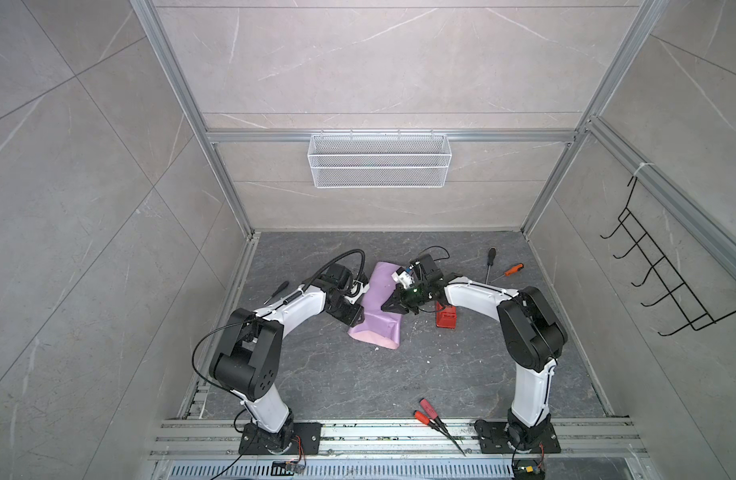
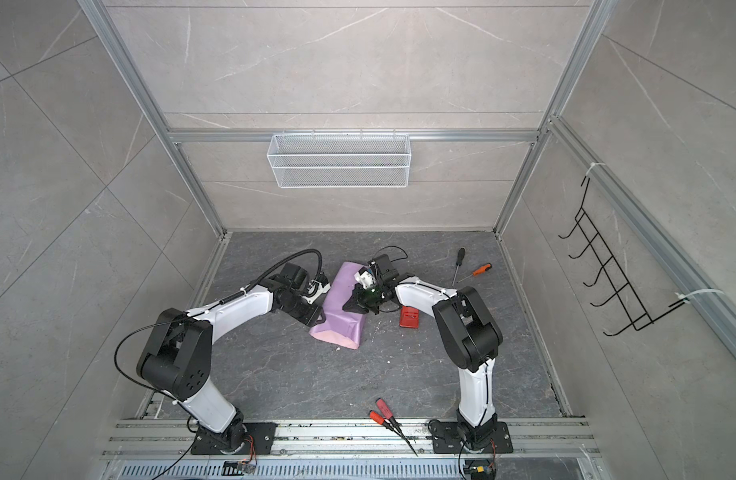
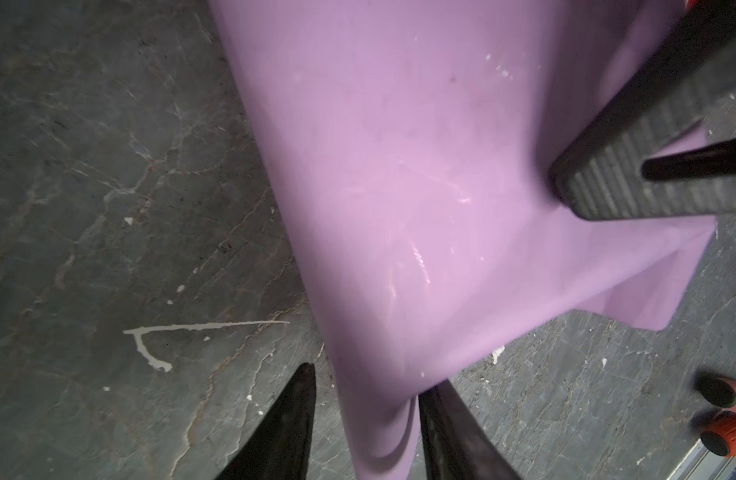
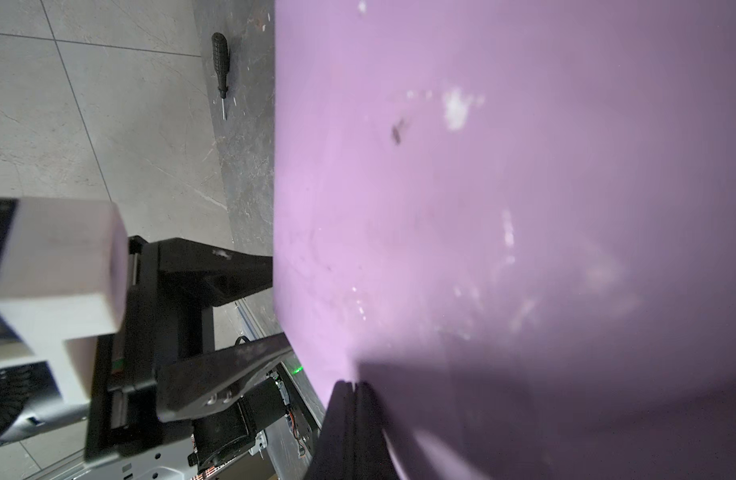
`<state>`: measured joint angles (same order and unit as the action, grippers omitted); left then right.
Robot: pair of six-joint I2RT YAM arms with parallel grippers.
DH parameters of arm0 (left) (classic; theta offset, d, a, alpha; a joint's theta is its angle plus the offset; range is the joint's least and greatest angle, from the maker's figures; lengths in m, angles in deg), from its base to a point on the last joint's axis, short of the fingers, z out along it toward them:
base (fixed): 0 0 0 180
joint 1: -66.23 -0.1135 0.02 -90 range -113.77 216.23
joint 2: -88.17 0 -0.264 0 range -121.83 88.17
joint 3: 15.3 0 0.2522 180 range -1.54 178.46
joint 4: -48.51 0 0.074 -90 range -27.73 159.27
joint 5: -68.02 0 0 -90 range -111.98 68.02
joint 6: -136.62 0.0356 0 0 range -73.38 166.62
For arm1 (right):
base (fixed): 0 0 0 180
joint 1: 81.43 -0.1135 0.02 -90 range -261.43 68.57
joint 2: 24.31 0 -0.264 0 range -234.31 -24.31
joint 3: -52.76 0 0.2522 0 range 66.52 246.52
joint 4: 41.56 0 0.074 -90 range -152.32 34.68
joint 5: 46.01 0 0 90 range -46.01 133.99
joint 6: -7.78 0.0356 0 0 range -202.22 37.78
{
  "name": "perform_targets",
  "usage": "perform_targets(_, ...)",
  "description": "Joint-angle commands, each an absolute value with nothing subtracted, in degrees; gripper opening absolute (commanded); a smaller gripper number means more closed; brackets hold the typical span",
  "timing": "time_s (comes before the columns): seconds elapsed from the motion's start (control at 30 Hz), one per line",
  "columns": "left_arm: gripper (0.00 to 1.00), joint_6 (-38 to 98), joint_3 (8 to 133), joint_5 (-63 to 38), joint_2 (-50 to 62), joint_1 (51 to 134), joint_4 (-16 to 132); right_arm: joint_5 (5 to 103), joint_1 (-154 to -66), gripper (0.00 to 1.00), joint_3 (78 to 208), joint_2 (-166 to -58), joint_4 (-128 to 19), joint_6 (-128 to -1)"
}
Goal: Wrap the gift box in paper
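From above, shows the paper point(image 1: 376, 320) humped mid-table, jaws unreadable. From left wrist, reveals left gripper point(image 3: 372, 376) parted around a fold, not pinching. From right wrist, shows right gripper point(image 4: 352, 384) closed, tips pressing the sheet.

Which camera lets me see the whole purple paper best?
A top view: in both top views the paper shows nearly whole, purple with a pink edge. Both wrist views sit too close and catch only purple patches.
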<state>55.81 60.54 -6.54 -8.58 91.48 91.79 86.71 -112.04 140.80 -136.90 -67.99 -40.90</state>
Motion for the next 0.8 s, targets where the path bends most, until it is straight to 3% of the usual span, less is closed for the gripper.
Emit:
perform_targets(0.0,0.41,54.84,60.16,-8.45,-8.63,91.67,90.49,83.16,-112.46,0.0,138.7,-138.27,-71.78,-40.9)
perform_targets(0.27,0.45,54.53,61.09,-11.5,-6.82,91.72,90.39,83.09,-112.52,0.0,138.79,-137.8,-71.48,-40.87)
perform_targets(0.57,0.28,54.01,58.65,-13.12,-8.98,91.94,85.38,82.52,-112.85,0.0,136.93,-137.15,-68.04,-38.48)
perform_targets(0.77,0.25,53.51,60.9,-14.99,-11.02,92.94,85.69,80.7,-113.23,0.0,134.55,-136.31,-65.52,-34.94)
